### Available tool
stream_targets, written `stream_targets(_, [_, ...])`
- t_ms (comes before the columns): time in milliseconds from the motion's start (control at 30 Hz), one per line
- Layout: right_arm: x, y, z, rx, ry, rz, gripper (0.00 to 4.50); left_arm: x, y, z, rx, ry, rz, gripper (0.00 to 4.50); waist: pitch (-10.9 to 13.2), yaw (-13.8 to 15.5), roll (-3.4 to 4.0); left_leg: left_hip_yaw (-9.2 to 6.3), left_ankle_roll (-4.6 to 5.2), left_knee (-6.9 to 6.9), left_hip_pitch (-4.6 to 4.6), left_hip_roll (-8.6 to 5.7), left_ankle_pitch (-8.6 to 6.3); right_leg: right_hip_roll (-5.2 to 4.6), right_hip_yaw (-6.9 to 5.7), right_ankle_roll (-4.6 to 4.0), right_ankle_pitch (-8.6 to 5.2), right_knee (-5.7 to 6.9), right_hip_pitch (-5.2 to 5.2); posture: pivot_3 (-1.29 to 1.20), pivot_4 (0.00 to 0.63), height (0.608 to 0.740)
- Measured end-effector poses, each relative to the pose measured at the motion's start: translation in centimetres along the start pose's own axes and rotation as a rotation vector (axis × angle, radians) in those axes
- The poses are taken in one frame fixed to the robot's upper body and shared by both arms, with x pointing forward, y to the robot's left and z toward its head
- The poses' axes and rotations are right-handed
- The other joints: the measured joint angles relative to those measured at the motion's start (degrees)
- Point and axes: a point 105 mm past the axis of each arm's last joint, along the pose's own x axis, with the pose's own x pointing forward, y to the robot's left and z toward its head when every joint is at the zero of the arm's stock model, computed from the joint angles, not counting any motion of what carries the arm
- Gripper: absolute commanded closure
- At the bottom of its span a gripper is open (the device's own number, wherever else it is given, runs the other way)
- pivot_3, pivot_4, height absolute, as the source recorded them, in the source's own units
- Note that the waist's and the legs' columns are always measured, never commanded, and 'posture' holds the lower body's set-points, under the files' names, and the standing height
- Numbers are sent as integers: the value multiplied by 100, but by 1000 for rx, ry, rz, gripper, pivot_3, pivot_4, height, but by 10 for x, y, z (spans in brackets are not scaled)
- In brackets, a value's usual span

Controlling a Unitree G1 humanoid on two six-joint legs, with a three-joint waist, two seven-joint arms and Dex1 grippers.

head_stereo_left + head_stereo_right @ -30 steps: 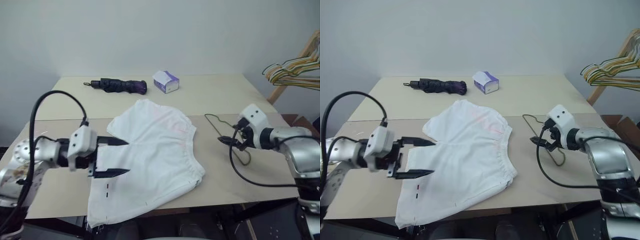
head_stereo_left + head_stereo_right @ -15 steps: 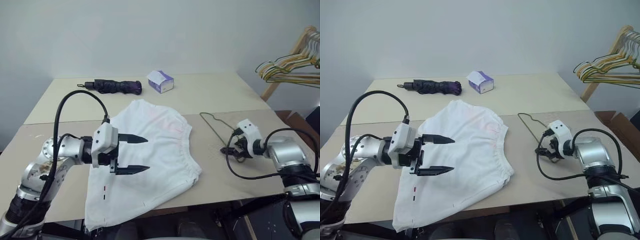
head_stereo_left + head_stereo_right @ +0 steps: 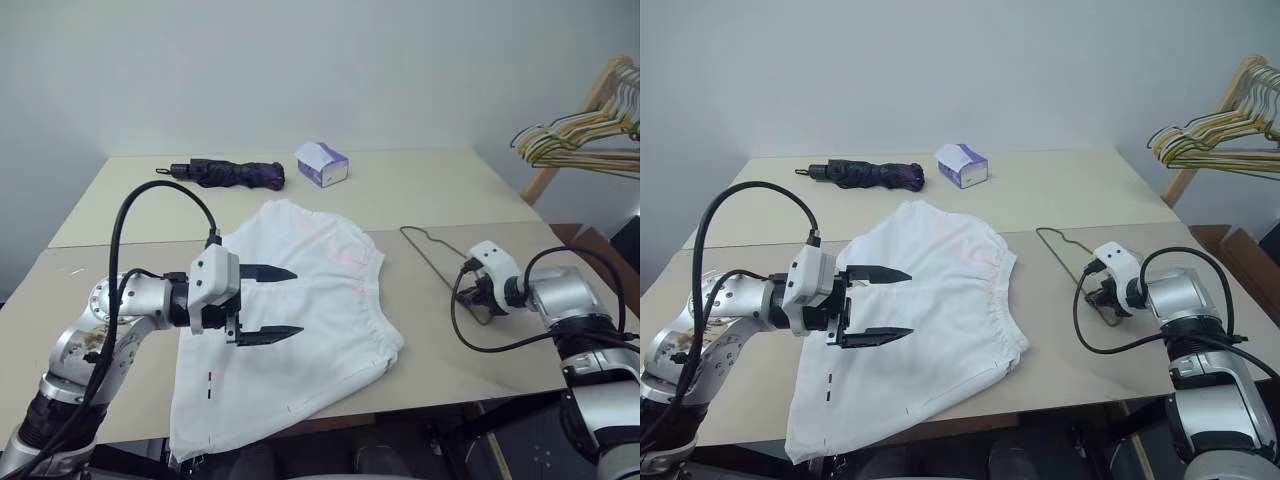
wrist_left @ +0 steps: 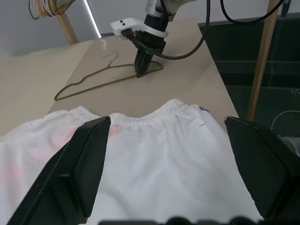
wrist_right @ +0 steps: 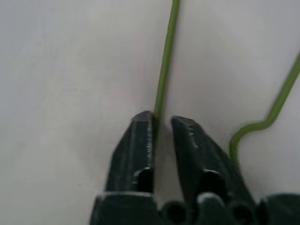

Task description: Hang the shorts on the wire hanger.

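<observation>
A plain test room, more lab than home: bare white wall [image 3: 320,60], two beige tables [image 3: 420,190] pushed together (one seam between them), coloured hangers [image 3: 580,140] on a wooden rack.

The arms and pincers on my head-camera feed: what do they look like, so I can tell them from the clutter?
Both arms are silver-grey metal with rounded joint housings. Each ends in a white boxy wrist block carrying two black, tapered, pointed fingers. A thick black cable loops from each forearm to its wrist block. The left pincer shows long, blade-like fingers; the right pincer has the same black fingers under a white bracket.
</observation>
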Motion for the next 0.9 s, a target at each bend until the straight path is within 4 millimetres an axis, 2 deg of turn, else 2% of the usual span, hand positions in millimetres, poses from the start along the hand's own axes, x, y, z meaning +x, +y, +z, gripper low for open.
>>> stream_targets(300, [6, 4, 1, -21, 6, -24, 4482, 2, 12, -3, 8, 1, 105, 286, -23, -4, -36, -4, 0, 0, 15, 6, 0, 3, -1, -1, 1, -5, 17, 34, 0, 740])
stream_targets(400, [7, 2, 1, 13, -14, -64, 4482, 7, 23, -1, -5, -24, 185, 286, -29, -1, -44, -10, -1, 0, 35, 7, -1, 3, -3, 3, 5, -15, 47, 27, 0, 740])
stream_targets(533, [4, 5, 4, 8, -55, -110, 4482, 16, 43, 3, -113, -91, 304, 286, -18, 36, -27, -21, 0, 0, 26, 2, -1, -1, -7, 9, 6, -22, 46, 9, 0, 740])
stream_targets(633, [-4, 14, 20, -12, -132, -117, 4482, 24, 52, 7, -228, -154, 350, 286, -5, 44, -5, -43, 0, 0, -28, -4, -1, -2, 9, 13, 9, -7, -20, -10, 0, 740])
stream_targets(733, [-17, 19, 38, -44, -219, -146, 4482, 28, 59, 10, -342, -214, 381, 286, 0, 48, 6, -48, 0, 0, -39, -8, -1, -4, 9, 15, 10, -6, -30, -38, 0, 740])
stream_targets(900, [-44, 46, 73, -134, -418, -171, 4482, 31, 71, 9, -627, -359, 432, 286, 0, 44, 5, -52, 0, 4, -40, -10, -1, -6, 6, 24, 16, -9, -25, -65, 0, 740])
